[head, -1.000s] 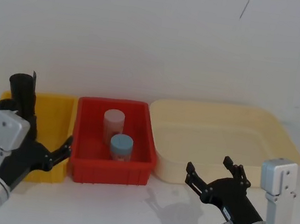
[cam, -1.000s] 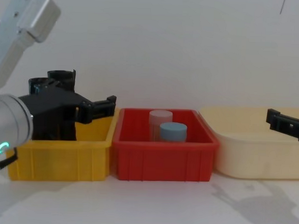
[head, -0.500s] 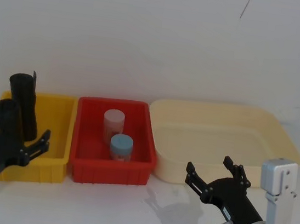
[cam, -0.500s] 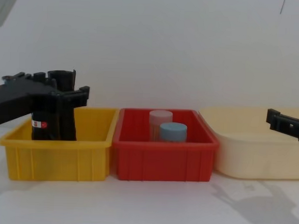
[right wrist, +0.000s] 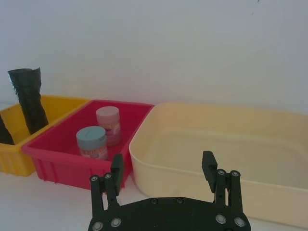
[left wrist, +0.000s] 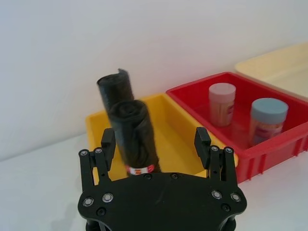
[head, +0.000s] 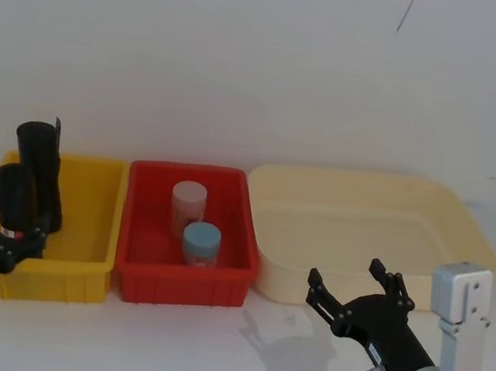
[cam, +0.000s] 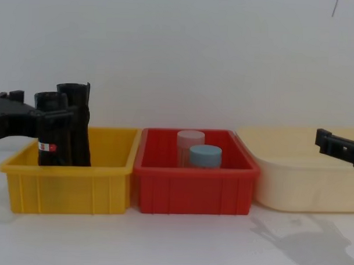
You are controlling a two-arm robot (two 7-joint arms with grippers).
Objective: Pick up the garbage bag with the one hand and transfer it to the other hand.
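The bag (head: 12, 197), a tight glossy black roll with a red-and-white band, stands in the yellow bin (head: 80, 280) beside a taller wrinkled roll (head: 41, 172). The red bin (head: 184, 288) holds a pink jar (head: 187, 203) and a blue jar (head: 200, 243). We see the left gripper (left wrist: 155, 140) spread wide at the bag, gripping nothing. The right gripper (head: 346, 273) is spread too, empty, before the cream tub (head: 470, 235).

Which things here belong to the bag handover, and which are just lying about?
Job: garbage bag with red-and-white band; left gripper, open, fingers either side of it; right gripper, open, before the cream tub.
Lying about: taller wrinkled roll, yellow bin, red bin, pink jar, blue-lidded jar, cream tub.
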